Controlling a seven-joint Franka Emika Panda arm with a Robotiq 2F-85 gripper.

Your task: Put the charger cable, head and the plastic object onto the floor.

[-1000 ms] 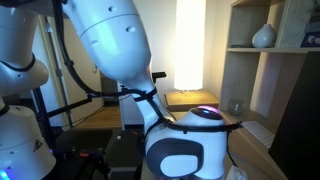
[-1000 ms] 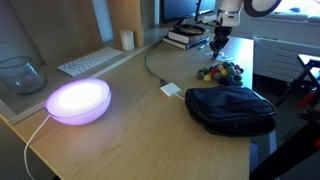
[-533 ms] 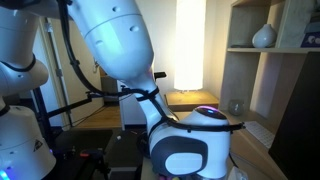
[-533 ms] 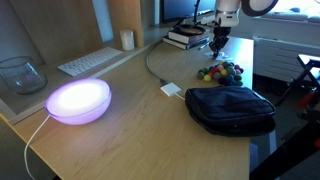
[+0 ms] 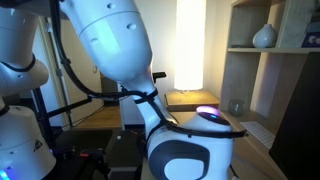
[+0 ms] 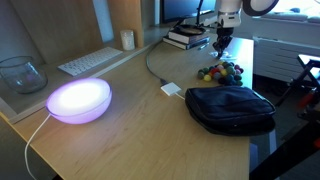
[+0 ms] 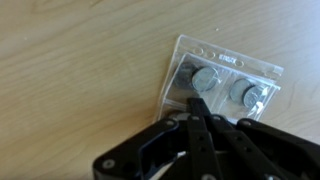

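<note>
Gripper point(image 7: 197, 108) jaws closing fully together, tips sitting at 7 o'clock on clear plastic object point(image 7: 222, 62) showing several silver discs.

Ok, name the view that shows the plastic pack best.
The wrist view: the clear plastic pack lies flat on the tabletop, several round discs inside, the shut claw over its edge. In exterior view 1 it cannot be made out.

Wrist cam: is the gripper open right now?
No, the gripper has its fingers pressed together with no gap, tips at the edge of the clear plastic pack lying on the wooden table.
</note>
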